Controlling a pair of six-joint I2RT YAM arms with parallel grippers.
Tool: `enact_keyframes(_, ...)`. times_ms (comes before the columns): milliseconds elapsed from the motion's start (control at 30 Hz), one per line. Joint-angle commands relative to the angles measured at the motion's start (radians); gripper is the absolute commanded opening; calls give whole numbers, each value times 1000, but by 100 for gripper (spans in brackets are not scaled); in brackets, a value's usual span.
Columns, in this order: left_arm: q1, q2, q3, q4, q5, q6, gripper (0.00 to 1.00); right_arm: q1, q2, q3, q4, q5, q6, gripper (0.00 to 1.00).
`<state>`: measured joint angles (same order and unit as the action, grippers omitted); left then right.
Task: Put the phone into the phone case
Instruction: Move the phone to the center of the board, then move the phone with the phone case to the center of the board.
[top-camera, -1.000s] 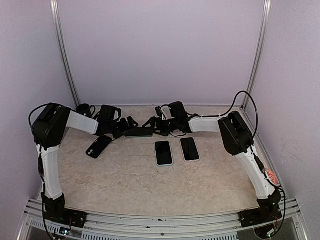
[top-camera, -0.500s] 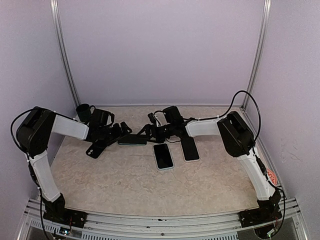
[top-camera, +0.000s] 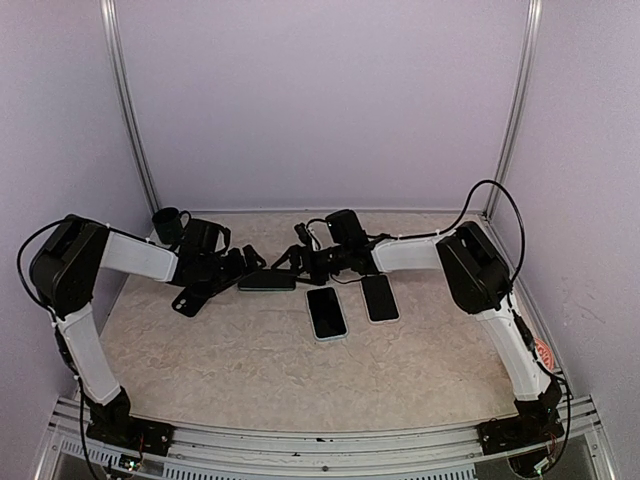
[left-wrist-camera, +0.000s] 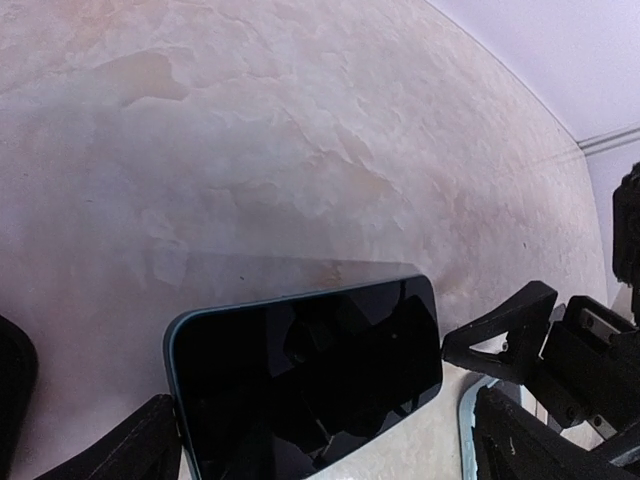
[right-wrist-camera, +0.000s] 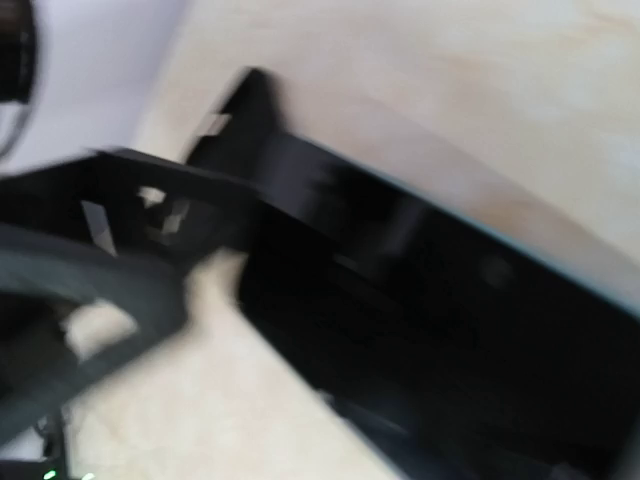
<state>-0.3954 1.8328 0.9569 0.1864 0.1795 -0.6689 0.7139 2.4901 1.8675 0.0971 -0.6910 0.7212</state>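
Note:
A dark phone with a teal rim (top-camera: 267, 281) sits tilted, its back edge raised off the table, between my two grippers. In the left wrist view the phone (left-wrist-camera: 310, 385) fills the space between my fingers. My left gripper (top-camera: 238, 268) is open at its left end, one finger (left-wrist-camera: 130, 450) touching a corner. My right gripper (top-camera: 298, 262) looks open at the phone's right end; one of its fingers (left-wrist-camera: 495, 338) shows in the left wrist view. The right wrist view is blurred and shows the phone (right-wrist-camera: 450, 330) close up. An empty black phone case (top-camera: 197, 295) lies beside the left gripper.
Two more phones lie face up to the right: one with a light blue rim (top-camera: 326, 312) and a black one (top-camera: 379, 297). A black cup (top-camera: 168, 225) stands at the back left. Purple walls close the table on three sides.
Over the last second both grippers and the phone between them shifted forward and left, and the left arm swung outward. Since half a second ago almost nothing has moved.

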Motion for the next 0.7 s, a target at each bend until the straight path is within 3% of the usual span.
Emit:
enact_keyframes(0, -51, -66, -21, 41, 65, 1, 99, 44, -89, 41, 56, -76, 1, 99)
enact_keyframes(267, -78, -143, -110, 40, 6, -37, 99, 60, -123, -20, 46, -77, -26, 99)
enact_keyframes(500, -79, -231, -152, 18, -44, -29, 99, 79, -328, -354, 42, 59, -118, 99)
enact_keyframes(667, -79, -269, -160, 21, -55, -31, 99, 130, -430, -502, 15, 123, -174, 100)
